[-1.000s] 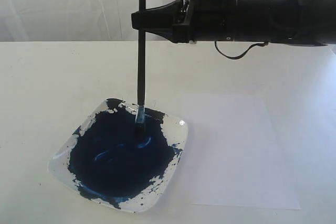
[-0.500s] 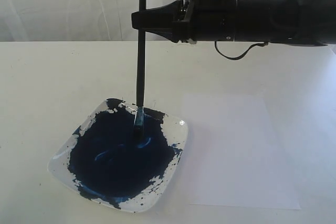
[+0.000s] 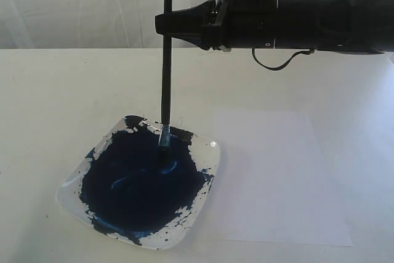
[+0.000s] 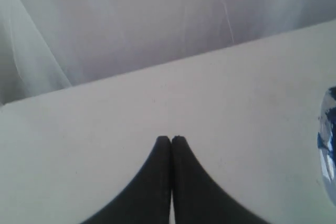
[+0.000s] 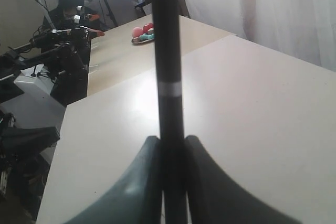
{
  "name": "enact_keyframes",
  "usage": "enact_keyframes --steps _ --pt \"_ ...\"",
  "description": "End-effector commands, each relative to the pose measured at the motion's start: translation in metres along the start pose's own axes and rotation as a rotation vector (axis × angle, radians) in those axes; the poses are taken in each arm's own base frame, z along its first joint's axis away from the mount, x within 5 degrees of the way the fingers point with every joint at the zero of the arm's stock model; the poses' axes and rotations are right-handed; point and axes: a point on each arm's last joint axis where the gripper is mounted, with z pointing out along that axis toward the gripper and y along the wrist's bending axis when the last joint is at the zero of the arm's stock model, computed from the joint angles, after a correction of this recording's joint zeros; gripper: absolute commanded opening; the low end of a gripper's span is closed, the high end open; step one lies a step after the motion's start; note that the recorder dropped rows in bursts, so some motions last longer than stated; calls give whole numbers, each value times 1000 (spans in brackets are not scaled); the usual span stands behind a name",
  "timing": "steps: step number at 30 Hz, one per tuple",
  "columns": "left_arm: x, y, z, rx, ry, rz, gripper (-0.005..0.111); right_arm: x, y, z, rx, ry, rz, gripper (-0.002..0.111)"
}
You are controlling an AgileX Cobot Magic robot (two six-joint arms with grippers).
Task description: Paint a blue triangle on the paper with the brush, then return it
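The black-handled brush [image 3: 165,78] stands almost upright with its tip dipped in the dark blue pool of paint on the clear plate [image 3: 208,165]. My right gripper [image 3: 161,24] reaches in from the right and is shut on the upper handle; in the right wrist view the brush [image 5: 167,66] runs between the two fingers of my right gripper [image 5: 171,139]. The white paper [image 3: 277,177] lies to the right of the plate, blank; no blue triangle shows on it. My left gripper [image 4: 171,139] is shut on nothing, over bare tabletop, and is out of the exterior view.
The cream table [image 3: 55,97] runs wide to the left and behind the plate, with a white curtain at the back. The plate's rim [image 4: 328,145] shows at the edge of the left wrist view. A second table with small toys [image 5: 143,32] stands far off.
The brush has barely shifted, a touch to the right; its tip stays in the paint. My left gripper has risen a little and turned; everything else is as before.
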Motion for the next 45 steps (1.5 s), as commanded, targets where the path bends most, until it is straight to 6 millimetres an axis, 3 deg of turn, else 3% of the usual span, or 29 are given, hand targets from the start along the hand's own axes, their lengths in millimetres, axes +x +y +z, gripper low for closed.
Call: enact_keyframes --steps 1,6,9,10,11,14,16,18,19,21,22,25,45 --pt "-16 4 -2 -48 -186 -29 0 -2 1 -2 4 -7 0 0" --pt "-42 12 -12 -127 -495 -42 0 -2 1 -2 4 -7 0 0" --pt "-42 16 -12 -146 -502 -148 0 -2 2 -2 0 -7 0 0" --pt "-45 17 -12 -118 -445 -252 0 -2 2 -2 0 -7 0 0" --pt "-49 15 -6 -53 -280 -343 0 -2 2 -2 0 -7 0 0" --pt "-71 13 11 37 0 -309 0 -2 2 -2 0 -7 0 0" --pt "-92 13 33 115 230 -316 0 -2 2 -2 0 -7 0 0" --pt "-103 -1 59 311 470 -286 0 -2 2 -2 -2 -7 0 0" --pt "-112 -22 76 589 552 -205 0 -2 2 -2 -2 -7 0 0" --pt "-122 -45 98 911 541 -165 0 -2 2 -2 -2 -7 0 0" --pt "-125 -49 111 958 524 -178 0 -2 2 -2 -2 -7 0 0" --pt "-125 -51 131 963 553 -226 0 -2 2 -2 -2 -7 0 0" --pt "-125 -51 131 956 547 -216 0 -2 0 -1 22 -3 -66 0"
